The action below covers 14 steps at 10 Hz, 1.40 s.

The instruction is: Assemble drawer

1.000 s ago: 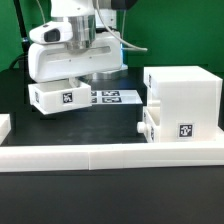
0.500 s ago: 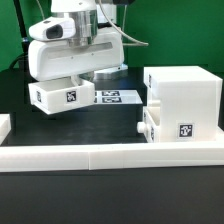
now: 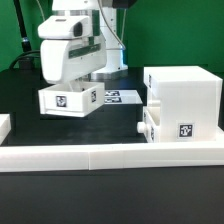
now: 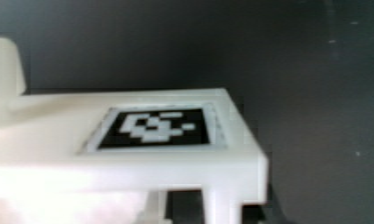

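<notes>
The drawer's tall white housing (image 3: 186, 92) stands at the exterior view's right. One small tray (image 3: 162, 127) sits in its lower slot, tag facing front. My gripper (image 3: 68, 90) is shut on the second small tray (image 3: 68, 101), a white tray with a black-and-white tag, at the exterior view's left of the housing, apart from it. In the wrist view the tray (image 4: 113, 165) and its tag (image 4: 159, 128) fill the lower left of the picture, and my gripper (image 4: 187, 203) is blurred at its edge.
The marker board (image 3: 120, 97) lies flat between the held tray and the housing. A long low white border wall (image 3: 110, 155) runs along the front. A small white block (image 3: 4, 125) shows at the left edge.
My gripper has turned, carrying the tray with it. The housing and its inserted tray have not moved.
</notes>
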Each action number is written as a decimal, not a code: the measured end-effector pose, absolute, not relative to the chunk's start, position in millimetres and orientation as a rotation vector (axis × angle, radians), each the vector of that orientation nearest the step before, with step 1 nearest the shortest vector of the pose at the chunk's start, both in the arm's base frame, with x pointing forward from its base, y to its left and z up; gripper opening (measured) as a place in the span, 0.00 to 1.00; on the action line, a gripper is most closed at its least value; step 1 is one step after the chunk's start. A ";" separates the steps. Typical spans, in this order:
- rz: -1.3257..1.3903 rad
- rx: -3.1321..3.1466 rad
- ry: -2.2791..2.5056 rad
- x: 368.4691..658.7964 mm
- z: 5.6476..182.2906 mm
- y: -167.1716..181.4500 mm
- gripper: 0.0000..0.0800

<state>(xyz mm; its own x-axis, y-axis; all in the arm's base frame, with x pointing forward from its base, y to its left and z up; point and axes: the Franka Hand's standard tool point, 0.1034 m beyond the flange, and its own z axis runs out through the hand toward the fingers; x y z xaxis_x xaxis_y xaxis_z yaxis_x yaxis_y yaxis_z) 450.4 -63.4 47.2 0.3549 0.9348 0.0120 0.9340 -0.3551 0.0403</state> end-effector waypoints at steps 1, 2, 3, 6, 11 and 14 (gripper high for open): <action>0.050 2.485 1.852 458.4 50.9 -59.6 0.05; 0.047 2.440 1.910 456.7 49.8 -60.6 0.05; 0.040 2.360 2.004 456.1 49.6 -62.3 0.05; 0.036 2.270 2.094 461.9 50.8 -59.1 0.05; -0.040 2.152 2.209 499.4 51.8 -29.0 0.05; -0.043 2.157 2.208 498.0 50.6 -30.2 0.05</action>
